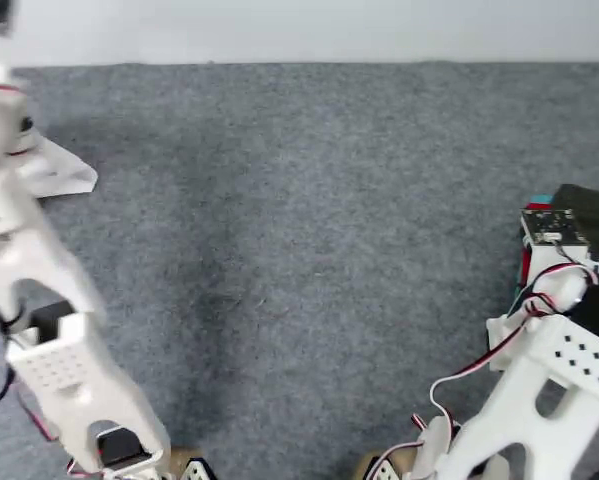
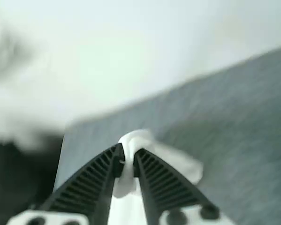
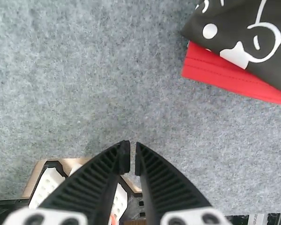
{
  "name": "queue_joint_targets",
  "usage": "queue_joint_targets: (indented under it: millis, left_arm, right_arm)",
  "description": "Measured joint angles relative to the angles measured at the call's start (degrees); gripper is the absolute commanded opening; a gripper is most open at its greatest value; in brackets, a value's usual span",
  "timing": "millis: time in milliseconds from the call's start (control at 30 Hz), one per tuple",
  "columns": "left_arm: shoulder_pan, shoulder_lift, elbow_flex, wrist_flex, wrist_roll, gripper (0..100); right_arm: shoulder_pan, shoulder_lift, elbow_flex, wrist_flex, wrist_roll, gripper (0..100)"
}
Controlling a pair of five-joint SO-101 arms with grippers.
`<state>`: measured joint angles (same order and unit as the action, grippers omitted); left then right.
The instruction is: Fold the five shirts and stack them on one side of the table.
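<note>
We have our left claw (image 2: 126,161) clamped on a thin pinch of the white shirt (image 2: 178,164) at the tabletop's (image 1: 309,220) far left edge, so it may slip free when lifted, while our right claw (image 3: 130,157) hangs closed and empty near the stack (image 3: 243,42) at the right edge.

desk (image 1: 309,200): grey, mottled felt
white shirt (image 2: 131,140): plain white
black shirt (image 3: 234,23): black, white print
red shirt (image 3: 224,75): solid red
arms (image 1: 69,370): white
jaws: black, ribbed
</note>
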<state>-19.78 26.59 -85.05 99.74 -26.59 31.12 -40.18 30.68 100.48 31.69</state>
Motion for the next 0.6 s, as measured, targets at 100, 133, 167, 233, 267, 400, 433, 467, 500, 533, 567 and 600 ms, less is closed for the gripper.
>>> queue_joint_targets:
  millis: [100,133,167,233,267,400,433,467,500,533,567,600]
  left_arm:
    - [8.1,-3.5,0.0,-1.1,0.0,1]
    - [10.6,-4.5,0.0,-1.9,0.0,1]
    - [13.2,-5.5,0.0,-2.8,0.0,1]
    - [18.5,-7.1,0.0,-5.0,0.0,1]
    - [21.0,-7.9,0.0,-6.0,0.0,1]
    - [30.6,-11.0,-0.1,-7.8,-4.0,1]
    - [32.6,-11.6,-0.1,-7.8,-5.7,1]
    - [34.4,-12.2,-0.1,-7.4,-7.2,1]
    - [35.6,-12.7,-0.1,-6.3,-8.4,1]
    - [36.2,-13.2,-0.2,-4.9,-8.9,1]
    - [36.6,-13.4,-0.4,-3.3,-9.1,1]
    - [36.7,-13.5,-0.4,-1.7,-9.2,1]
  right_arm:
    - [0.0,0.0,2.9,0.0,0.0,2.8]
    - [0.0,0.0,3.9,0.0,0.0,2.8]
    - [0.0,0.0,4.9,0.0,0.0,2.8]
    - [0.0,0.0,6.8,0.0,0.0,2.8]
    - [0.0,0.0,7.4,0.0,0.0,2.8]
    - [0.0,0.0,7.9,0.0,0.0,2.8]
    - [0.0,0.0,7.9,0.0,0.0,2.8]
    - [0.0,0.0,7.9,0.0,0.0,2.8]
    - [0.0,0.0,7.9,0.0,0.0,2.8]
    - [0.0,0.0,7.9,0.0,0.0,2.8]
    - [0.0,0.0,7.9,0.0,0.0,2.8]
    - [0.0,0.0,7.9,0.0,0.0,2.8]
